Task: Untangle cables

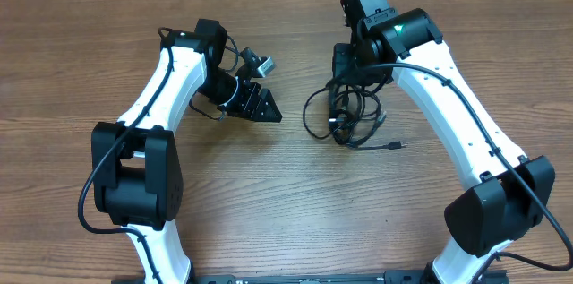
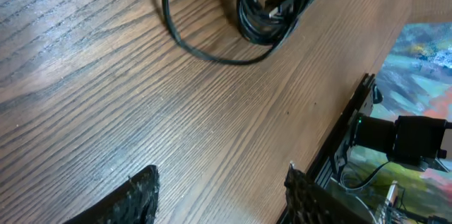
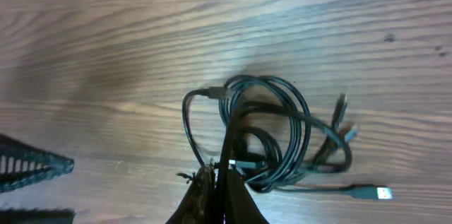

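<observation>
Overhead, my two arms flank the cables (image 1: 345, 121), a loose black bundle lying right of centre on the wooden table (image 1: 269, 230). My left gripper (image 2: 220, 181) hangs low over the wood with its jaws apart and nothing between them; bare grain fills the gap. In that wrist view the bundle sits well apart at the top of the frame, with one wide loop trailing out to the left. My right gripper (image 3: 217, 178) stands at the bottom centre of its own wrist view, jaws clamped together on a single strand that runs straight down the frame into the tips. Beyond them the coils overlap on the table. Thin ends fan out to the right, and one silver-tipped plug (image 3: 374, 193) lies at lower right.
</observation>
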{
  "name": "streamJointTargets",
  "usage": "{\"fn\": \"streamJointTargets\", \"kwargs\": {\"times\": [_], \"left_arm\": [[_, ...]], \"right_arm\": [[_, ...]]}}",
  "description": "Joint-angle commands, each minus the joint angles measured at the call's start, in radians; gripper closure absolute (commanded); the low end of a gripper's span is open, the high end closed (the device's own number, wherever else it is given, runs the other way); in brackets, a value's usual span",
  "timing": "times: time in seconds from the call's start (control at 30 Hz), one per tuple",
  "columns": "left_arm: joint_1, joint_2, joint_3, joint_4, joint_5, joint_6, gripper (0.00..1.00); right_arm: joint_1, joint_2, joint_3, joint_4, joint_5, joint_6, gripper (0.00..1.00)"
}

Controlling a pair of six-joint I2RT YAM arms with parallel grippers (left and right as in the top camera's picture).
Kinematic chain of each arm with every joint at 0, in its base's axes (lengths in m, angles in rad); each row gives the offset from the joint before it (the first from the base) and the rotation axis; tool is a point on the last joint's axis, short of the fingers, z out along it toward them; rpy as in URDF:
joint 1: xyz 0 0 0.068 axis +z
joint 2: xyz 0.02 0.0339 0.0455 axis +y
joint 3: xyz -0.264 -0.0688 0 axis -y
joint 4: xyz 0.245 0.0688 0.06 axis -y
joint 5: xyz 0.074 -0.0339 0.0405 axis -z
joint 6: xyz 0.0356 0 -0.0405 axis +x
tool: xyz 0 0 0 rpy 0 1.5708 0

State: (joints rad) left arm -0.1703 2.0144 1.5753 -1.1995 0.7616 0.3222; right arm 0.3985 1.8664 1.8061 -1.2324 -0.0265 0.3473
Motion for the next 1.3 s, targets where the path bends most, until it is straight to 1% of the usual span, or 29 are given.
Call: {"fn": "streamJointTargets", "kwargs": {"times": [0.0,0.07,0.1,0.13,0.2,0.23,0.27,0.33,0.4,0.47,0.57,0.67,0.73,0.8,0.97,1.07,1.17,1.27], "left_arm": [[-0.002,0.003,0.0,0.003,-0.003,-0.008,0.43],[-0.002,0.003,0.0,0.008,-0.006,-0.008,0.42],[-0.002,0.003,0.0,0.007,-0.008,-0.008,0.43],[-0.002,0.003,0.0,0.007,-0.011,-0.008,0.43],[-0.002,0.003,0.0,0.007,-0.011,-0.008,0.43],[-0.002,0.003,0.0,0.007,-0.011,-0.008,0.43],[-0.002,0.003,0.0,0.008,-0.011,-0.008,0.43],[-0.002,0.003,0.0,0.007,-0.011,-0.008,0.43],[-0.002,0.003,0.0,0.008,-0.014,-0.008,0.41],[-0.002,0.003,0.0,0.008,-0.027,-0.008,0.39],[-0.002,0.003,0.0,0.007,-0.049,-0.008,0.37],[-0.001,0.003,0.0,0.008,-0.048,-0.009,0.34],[-0.001,0.003,0.0,0.008,-0.048,-0.009,0.34],[-0.002,0.003,0.0,0.008,-0.048,-0.009,0.34],[-0.002,0.003,0.0,0.015,-0.046,-0.017,0.34],[-0.002,0.003,0.0,0.024,-0.024,-0.021,0.35],[-0.002,0.003,0.0,0.045,-0.024,-0.043,0.39],[-0.002,0.003,0.0,0.068,-0.024,-0.066,0.4]], "right_arm": [[0.0,-0.005,0.029,-0.001,-0.035,-0.012,0.96],[0.0,-0.005,0.028,-0.014,0.019,-0.013,0.96],[-0.001,-0.005,0.028,-0.024,0.052,-0.013,0.88],[-0.001,-0.005,0.028,-0.04,0.106,-0.015,0.7],[-0.002,-0.005,0.028,-0.066,0.19,-0.015,0.52],[-0.002,-0.005,0.028,-0.077,0.223,-0.015,0.37],[-0.002,-0.005,0.028,-0.089,0.249,-0.015,0.29],[-0.004,-0.005,0.028,-0.106,0.267,-0.015,0.18],[-0.02,-0.005,0.026,-0.126,0.266,-0.015,0.11],[-0.041,-0.005,0.014,-0.129,0.261,-0.015,0.0],[-0.079,-0.005,-0.027,-0.115,0.222,-0.018,0.0],[-0.108,-0.005,-0.074,-0.067,0.169,-0.076,0.0],[-0.126,-0.005,-0.119,-0.016,0.138,-0.116,0.0],[-0.137,-0.005,-0.156,0.023,0.136,-0.133,0.0],[-0.146,-0.005,-0.275,0.143,0.136,-0.233,0.0],[-0.146,-0.005,-0.343,0.197,0.025,-0.279,0.01],[-0.145,-0.005,-0.397,0.218,-0.151,-0.277,0.14],[-0.143,-0.005,-0.417,0.219,-0.285,-0.266,0.21]]}}
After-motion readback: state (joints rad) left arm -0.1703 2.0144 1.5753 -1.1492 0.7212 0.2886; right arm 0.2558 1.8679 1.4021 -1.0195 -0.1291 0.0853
